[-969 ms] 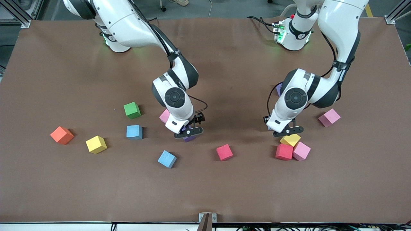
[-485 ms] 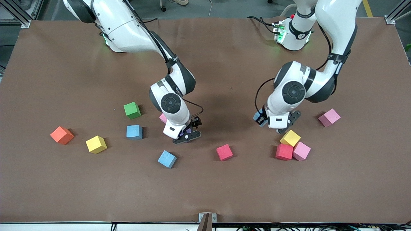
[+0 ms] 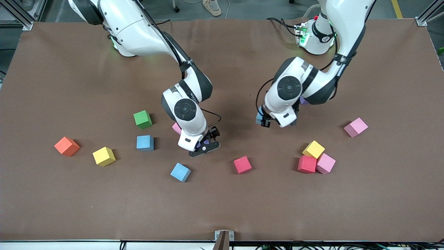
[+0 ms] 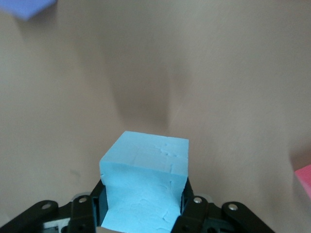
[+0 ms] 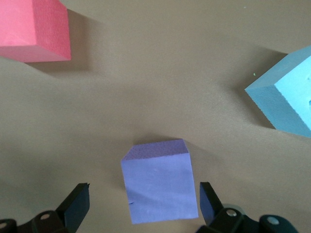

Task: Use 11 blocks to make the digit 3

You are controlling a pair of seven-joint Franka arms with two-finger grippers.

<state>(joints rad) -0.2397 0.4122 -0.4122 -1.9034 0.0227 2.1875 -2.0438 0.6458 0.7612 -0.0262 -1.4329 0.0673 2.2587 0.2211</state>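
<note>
The left gripper [image 3: 262, 119] is clenching a light blue block [image 4: 146, 179] and carrying it up and away from the yellow block [image 3: 313, 149], red block [image 3: 307, 164] and pink block [image 3: 325, 163]. These three are touching in a cluster toward the left arm's end, and a moment ago the gripper was hanging low just beside them. It is now hovering over bare table [image 3: 242, 208] toward the middle, so by my judgement this cube is not yet joining any figure. The right gripper [image 3: 204, 146] is keeping low with its jaws released and spread wide, straddling a purple block [image 5: 158, 187] that is sitting on the table. It has barely shifted, so a grasp seems to be coming. The remaining cubes are lying scattered and well apart, with no digit 3 forming yet. Nothing in view is serving as a container, and every cube not being carried is resting straight on the table.
</note>
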